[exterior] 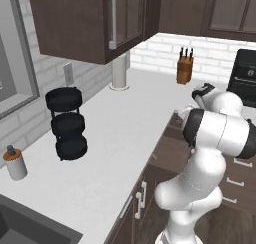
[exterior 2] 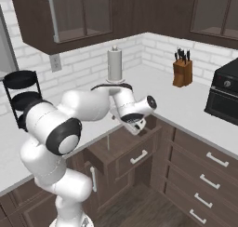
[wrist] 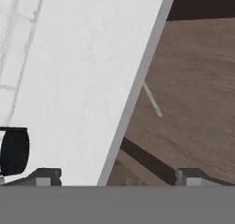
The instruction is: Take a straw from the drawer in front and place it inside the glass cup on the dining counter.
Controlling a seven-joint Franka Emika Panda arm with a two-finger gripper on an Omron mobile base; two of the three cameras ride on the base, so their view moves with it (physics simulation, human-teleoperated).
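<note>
Drawer [exterior 2: 122, 152] open; straw [wrist: 152, 99] inside, ahead of gripper [wrist: 117, 176]. Jaws wide, empty. Pick & cup drop pending.

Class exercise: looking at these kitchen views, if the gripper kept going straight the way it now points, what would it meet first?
The open gripper aims down over the counter edge into the open drawer. It would probably meet the drawer's brown floor first, near the straw, though one fingertip may catch the counter edge. Depth is hard to judge.
</note>
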